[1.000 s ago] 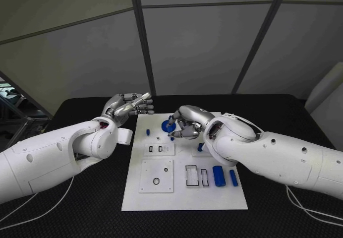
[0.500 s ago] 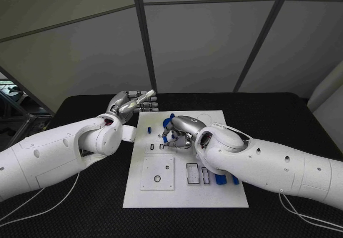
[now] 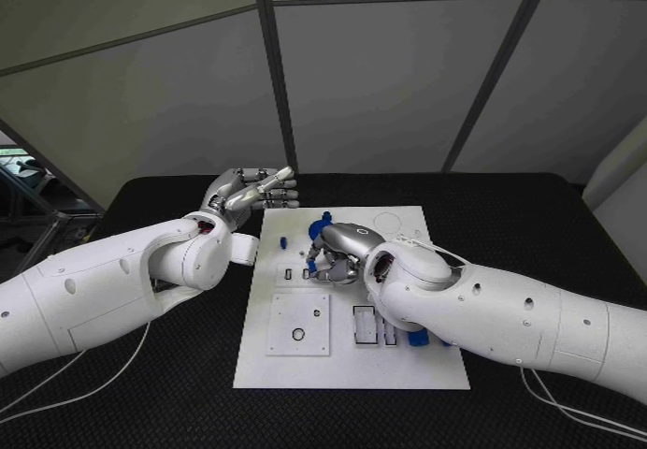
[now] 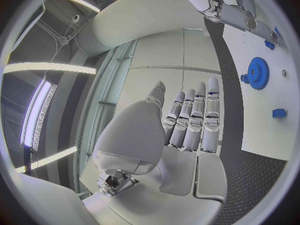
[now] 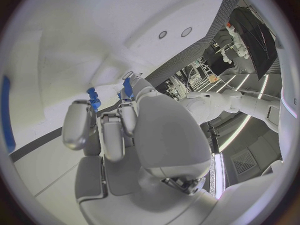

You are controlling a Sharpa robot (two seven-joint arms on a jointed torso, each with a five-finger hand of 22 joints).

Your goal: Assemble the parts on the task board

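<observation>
The white task board (image 3: 351, 365) lies in the middle of the black table. My right hand (image 3: 340, 253) is low over the board's upper middle, fingers curled down, pinching a small blue part (image 3: 309, 265) at its fingertips; the same small blue part (image 5: 94, 99) sits by the thumb tip in the right wrist view. Just beyond the hand lies a blue gear (image 3: 321, 227), and the gear (image 4: 256, 73) lies flat on the board. My left hand (image 3: 250, 196) is raised off the board's far left corner, fingers (image 4: 190, 120) straight, holding nothing.
A loose small blue part (image 3: 282, 243) lies near the board's left edge. A blue cylinder (image 3: 411, 332) and a slim blue piece (image 3: 445, 341) lie at the board's right side, partly under my right forearm. Rectangular and round slots (image 3: 299, 323) sit lower down.
My right hand has moved left and slightly nearer across the board, from beside the gear, carrying the small blue part. The left hand has hardly moved.
</observation>
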